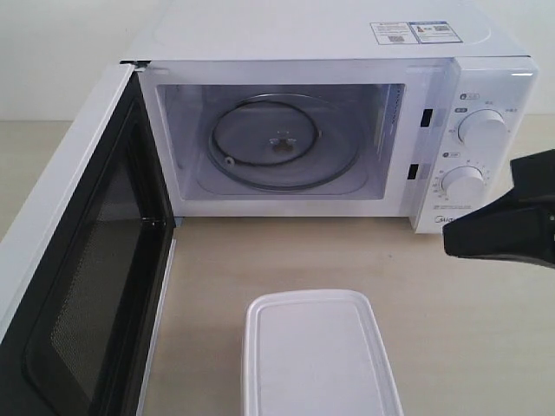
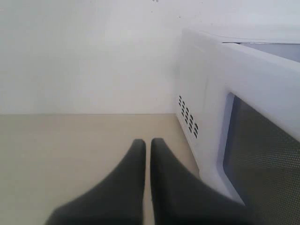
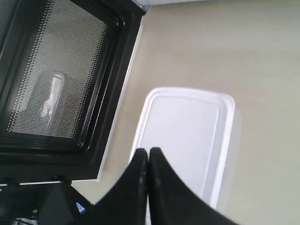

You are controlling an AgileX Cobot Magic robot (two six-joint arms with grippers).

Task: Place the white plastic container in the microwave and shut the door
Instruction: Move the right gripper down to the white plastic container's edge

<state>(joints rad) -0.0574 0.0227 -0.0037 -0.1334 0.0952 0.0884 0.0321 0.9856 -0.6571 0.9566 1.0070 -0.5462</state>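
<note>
Nearest the exterior camera lies the white plastic container (image 1: 321,360), lid on, flat on the bench (image 1: 260,260) in front of the microwave (image 1: 329,39) and well apart from it. The cavity is empty and the glass turntable (image 1: 277,143) is bare. The door (image 1: 87,286) stands swung wide on the left, its black inner face towards the container.

My right gripper (image 3: 144,152) is empty, its tips pressed together. It hovers off to the right of the box and is not touching it. My left gripper (image 2: 146,142) is empty too, with only a sliver between its tips. It waits outside the door, beside the microwave's vented side wall.

As I judge it, the pick-up is the step in hand. I should spread the right jaws wider than the box's narrow width, come down square to it and grip the two long sides under the lid rim. Then I should lift it level, carry it straight in and set it centred on the turntable. The left gripper looks well placed to push the door shut afterwards.

Two stickers (image 1: 414,32) on top carry print too small to read. The marks around the two dials (image 1: 481,128) are also illegible, and the blue lettering under the lower dial is half hidden by my right gripper.
</note>
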